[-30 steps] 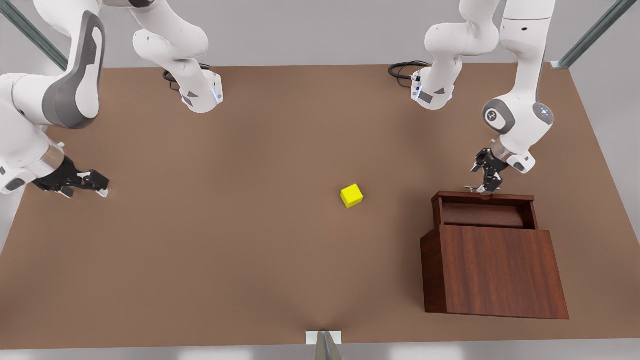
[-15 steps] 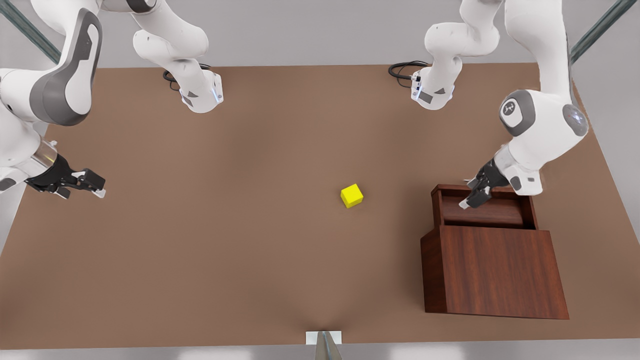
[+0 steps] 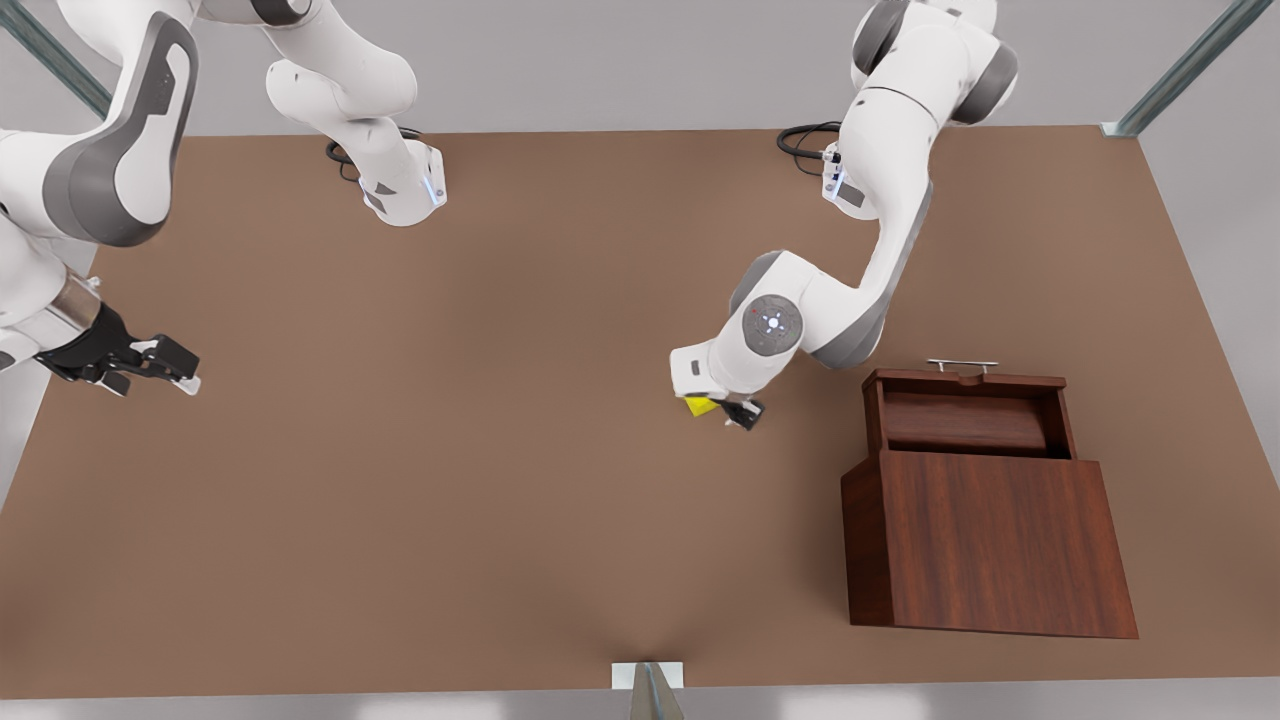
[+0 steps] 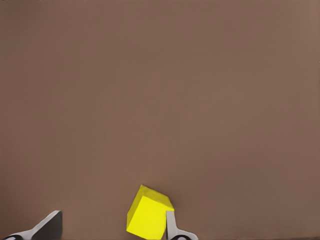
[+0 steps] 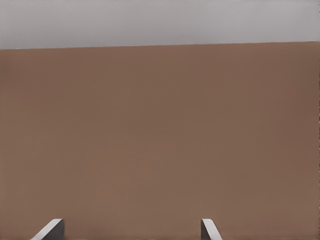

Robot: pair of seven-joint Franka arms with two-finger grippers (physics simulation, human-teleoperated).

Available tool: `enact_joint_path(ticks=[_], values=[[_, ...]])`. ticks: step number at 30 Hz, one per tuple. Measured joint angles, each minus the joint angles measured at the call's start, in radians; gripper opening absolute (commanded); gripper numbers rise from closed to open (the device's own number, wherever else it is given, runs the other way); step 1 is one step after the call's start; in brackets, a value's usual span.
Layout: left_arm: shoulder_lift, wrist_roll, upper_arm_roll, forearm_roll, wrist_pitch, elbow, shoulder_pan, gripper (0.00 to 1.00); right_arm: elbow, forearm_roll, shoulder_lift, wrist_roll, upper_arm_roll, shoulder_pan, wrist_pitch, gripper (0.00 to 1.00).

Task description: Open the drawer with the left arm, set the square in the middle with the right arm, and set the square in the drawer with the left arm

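Left claw (image 3: 722, 409) swung from drawer (image 3: 968, 410) to the one square (image 4: 147, 216) — spread; right claw (image 3: 165, 368) spread.

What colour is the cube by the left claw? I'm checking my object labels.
Bright yellow, plain faces. The cube shows best in the left wrist view, beside one finger of the open left claw.

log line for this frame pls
drawer: open | left gripper: over square, fingers open | right gripper: waiting, open, front view's left
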Motion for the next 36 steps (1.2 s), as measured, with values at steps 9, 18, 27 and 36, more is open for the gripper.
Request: enact_joint_path(ticks=[9,18,27,36], values=[[0.004,0.234,-0.005,0.173,0.078,-0.143,-0.06,1.0,0.0,0.017,-0.004,0.002,-0.009,-0.024,0.001,1.0],[-0.084,0.222,0.0,0.209,0.266,-0.404,-0.075,1.0,0.003,0.016,-0.002,-0.001,-0.006,-0.008,0.002,1.0],[-0.064,0.215,0.01,0.243,0.384,-0.492,-0.076,1.0,0.003,0.015,-0.002,-0.001,-0.006,-0.003,0.007,1.0],[-0.031,0.206,0.013,0.259,0.4,-0.488,-0.076,1.0,0.003,0.015,0.0,-0.001,-0.005,-0.001,0.008,1.0]])
